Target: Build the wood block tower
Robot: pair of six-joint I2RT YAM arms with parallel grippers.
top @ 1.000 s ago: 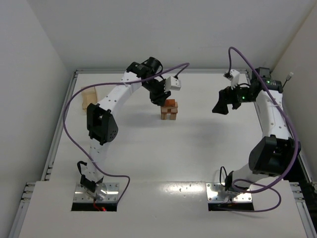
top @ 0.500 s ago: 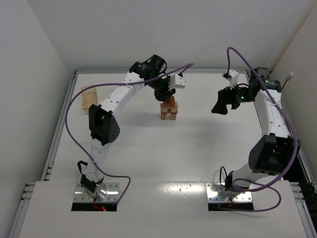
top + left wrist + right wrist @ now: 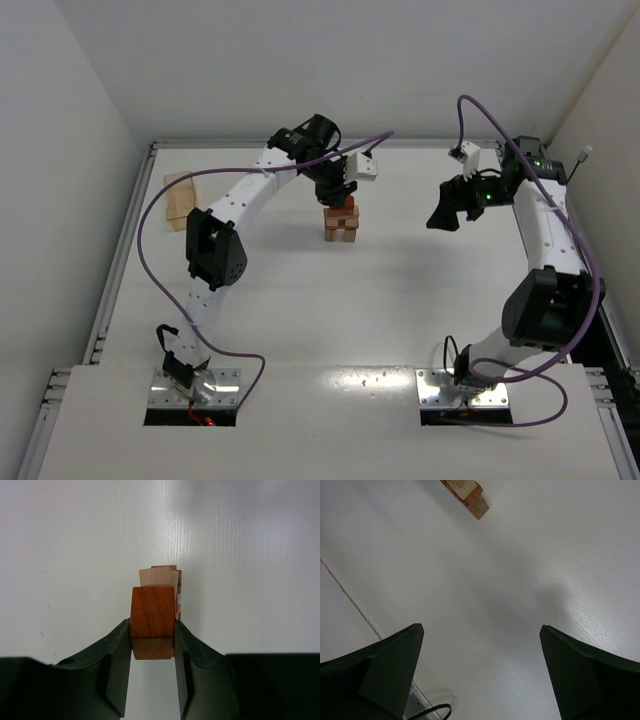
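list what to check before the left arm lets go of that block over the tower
1. Grip of the left gripper on the reddish-brown block, clamped on both sides: ok.
2. Stance of the wood block tower, upright: ok.
3. Held block centred over the tower: cannot tell; the tower's pale top shows just beyond it.
4. Held block resting on the tower: cannot tell.
5. Position of the right gripper, open and well apart from the tower: ok.

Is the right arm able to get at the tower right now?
Probably only from the side. Bare table lies between the open right gripper and the tower, but the left gripper sits over its top, holding a reddish block.
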